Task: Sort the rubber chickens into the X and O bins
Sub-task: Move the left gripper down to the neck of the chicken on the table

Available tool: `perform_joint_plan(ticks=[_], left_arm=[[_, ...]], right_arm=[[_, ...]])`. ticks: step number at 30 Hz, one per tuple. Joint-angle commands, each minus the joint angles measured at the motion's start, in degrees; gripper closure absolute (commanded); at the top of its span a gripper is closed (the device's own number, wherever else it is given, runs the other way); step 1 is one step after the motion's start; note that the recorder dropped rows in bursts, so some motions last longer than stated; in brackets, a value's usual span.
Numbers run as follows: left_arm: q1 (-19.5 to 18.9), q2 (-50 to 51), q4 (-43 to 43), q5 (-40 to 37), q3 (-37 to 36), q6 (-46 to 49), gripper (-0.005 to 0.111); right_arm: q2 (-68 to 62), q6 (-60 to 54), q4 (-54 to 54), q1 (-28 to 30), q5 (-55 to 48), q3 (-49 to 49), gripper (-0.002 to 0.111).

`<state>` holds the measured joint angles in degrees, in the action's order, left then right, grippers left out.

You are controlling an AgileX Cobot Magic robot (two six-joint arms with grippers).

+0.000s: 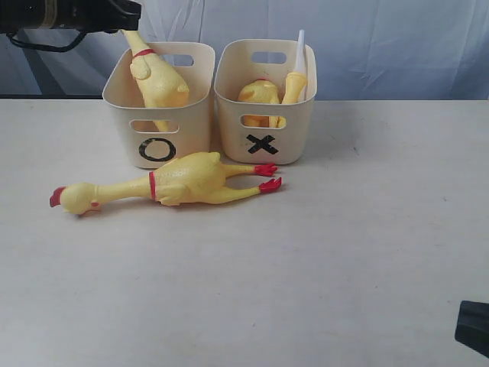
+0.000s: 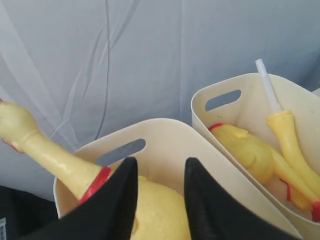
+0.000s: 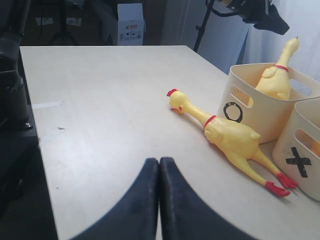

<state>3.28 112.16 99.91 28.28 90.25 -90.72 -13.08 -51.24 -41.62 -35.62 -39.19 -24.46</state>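
exterior view: the left arm (image 1: 76, 14) hangs over the cream plastic tub marked with a black o (image 1: 122, 115). under it a long yellow rubber chicken with a red neck ring (image 1: 160, 86) stands in this o tub, body down, head up beside the arm. next to it is the matching cream tub marked with a black x (image 1: 294, 130); inside are a second yellow chicken (image 1: 260, 93) and a yellow chicken with a white tube (image 1: 295, 80). a fourth yellow rubber chicken with red comb and red feet (image 1: 183, 182) lies on the pale table (image 1: 344, 260), just in front of both tubs and well apart from the right pincer (image 1: 474, 327), which rests at the near edge.

left wrist view: the left pincer (image 2: 161, 165) has its two black fingers (image 2: 120, 205) spread apart; the chicken body sits under the gap, and i cannot tell if they touch it. i judge the step is leaving this chicken in the o tub. to do it well the pincer should rise straight up, because the neck leans over the tub rim close beside one finger and a sideways move may drag the toy out.

right wrist view: the right pincer (image 3: 159, 162) is closed, finger against finger, holding nothing. the fourth chicken (image 3: 230, 137) lies ahead of it, bare table between; its feet come near the x tub (image 3: 305, 160), which may hinder a grasp there.
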Motion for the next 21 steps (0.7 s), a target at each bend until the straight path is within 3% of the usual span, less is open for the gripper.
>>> perform_joint_plan(ticks=[1, 13, 21], left_arm=[[-0.38, -4.22, 0.04, 1.16, -4.95, 3.2, 0.076], [-0.38, -15.75, 0.04, 3.07, -21.95, 15.06, 0.076], [-0.38, -20.48, 0.04, 0.6, -33.43, 29.42, 0.074]], right_arm=[[0.32, 0.05, 0.02, 0.28, 0.75, 0.39, 0.108], [0.32, 0.05, 0.24, 0.28, 0.73, 0.39, 0.108], [0.32, 0.05, 0.24, 0.28, 0.4, 0.39, 0.108]])
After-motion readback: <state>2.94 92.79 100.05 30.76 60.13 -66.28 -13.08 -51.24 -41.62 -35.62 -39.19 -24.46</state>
